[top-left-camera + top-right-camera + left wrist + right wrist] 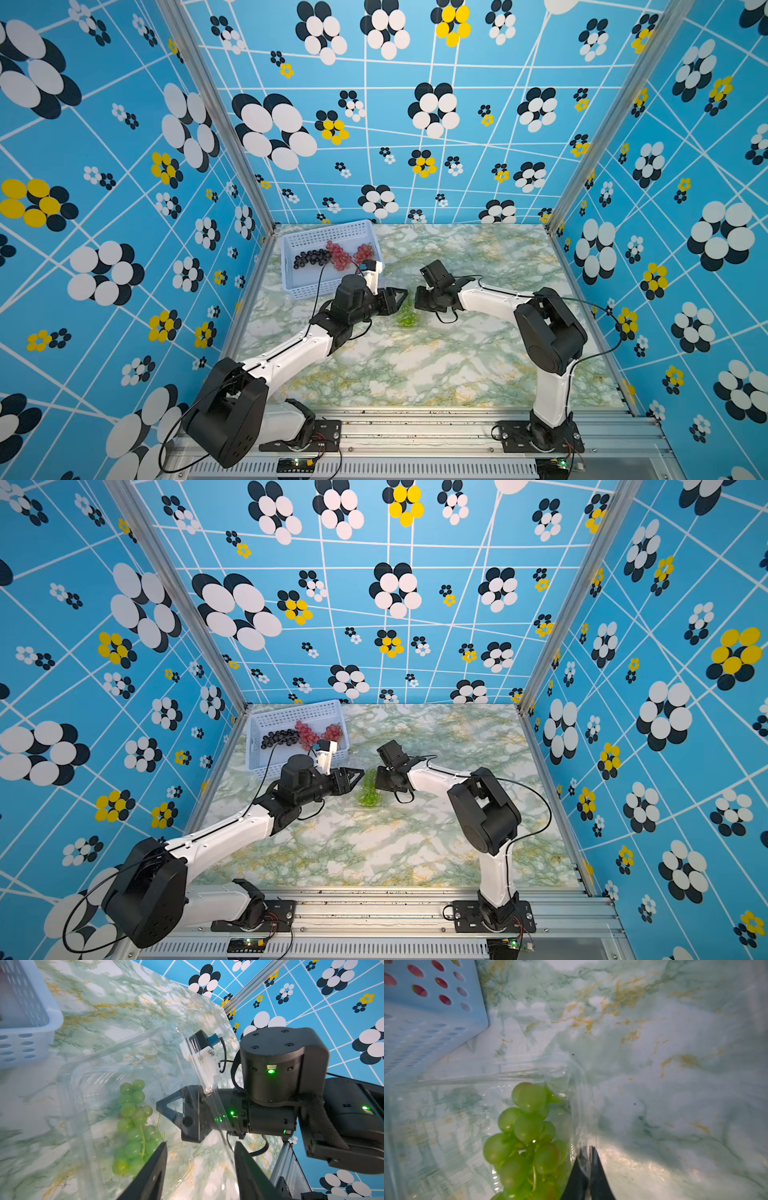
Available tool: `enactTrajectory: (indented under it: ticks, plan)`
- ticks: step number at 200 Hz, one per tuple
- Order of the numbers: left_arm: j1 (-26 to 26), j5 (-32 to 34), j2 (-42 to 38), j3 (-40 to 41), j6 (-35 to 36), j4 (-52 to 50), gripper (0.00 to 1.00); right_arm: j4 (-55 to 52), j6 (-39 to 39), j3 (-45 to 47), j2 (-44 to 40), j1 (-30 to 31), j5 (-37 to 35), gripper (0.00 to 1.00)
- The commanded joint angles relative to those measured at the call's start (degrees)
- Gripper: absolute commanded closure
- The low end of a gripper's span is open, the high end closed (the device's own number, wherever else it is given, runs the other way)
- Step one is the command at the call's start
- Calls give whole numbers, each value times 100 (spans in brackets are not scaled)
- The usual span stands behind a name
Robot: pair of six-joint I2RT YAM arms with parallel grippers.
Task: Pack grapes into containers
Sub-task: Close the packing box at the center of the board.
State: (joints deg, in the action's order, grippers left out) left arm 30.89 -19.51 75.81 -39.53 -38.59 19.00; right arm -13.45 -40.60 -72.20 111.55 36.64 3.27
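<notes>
The green grapes (133, 1124) lie inside the clear clamshell (70, 1093), whose lid (193, 1007) stands raised. The right pincer (588, 1159) is clenched on the base's thin edge, with film visible between its tips. The left pincer (199, 1169) is released, jaws apart at the clamshell's opposite side. I cannot tell whether it touches the plastic.

The main risk, as I judge it, is the slick base slipping out of so narrow a pinch. The right pincer steadies the base, but a pull on the lid could drag or tip the light clamshell across the bench (478, 365) and roll the bunch out. Berries crowd the clamshell's wall on the right pincer's side, so swinging the lid shut may trap or crush one and leave the catch unlatched.

Just beside the clamshell, the blue perforated basket (311, 291) holds the dark bunch (311, 258) and two red bunches (338, 255), still unpacked.
</notes>
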Motion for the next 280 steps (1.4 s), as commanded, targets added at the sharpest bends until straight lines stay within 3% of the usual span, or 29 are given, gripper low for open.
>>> enactTrajectory:
  ticks: [1, 119, 214, 280]
  plan:
    - [91, 61, 228, -217, -42, 330, 47, 7, -55, 233, -180, -76, 211, 89]
    - [209, 294, 893, 56, -246, 1003, 48, 439, -82, 696, -677, -377, 569, 66]
    - [467, 390, 1501, -114, -272, 1105, 48, 326, -45, 1119, -1332, -776, 334, 50]
    - [523, 448, 1727, -85, -368, 1200, 49, 447, -66, 1411, -1708, -853, 472, 21]
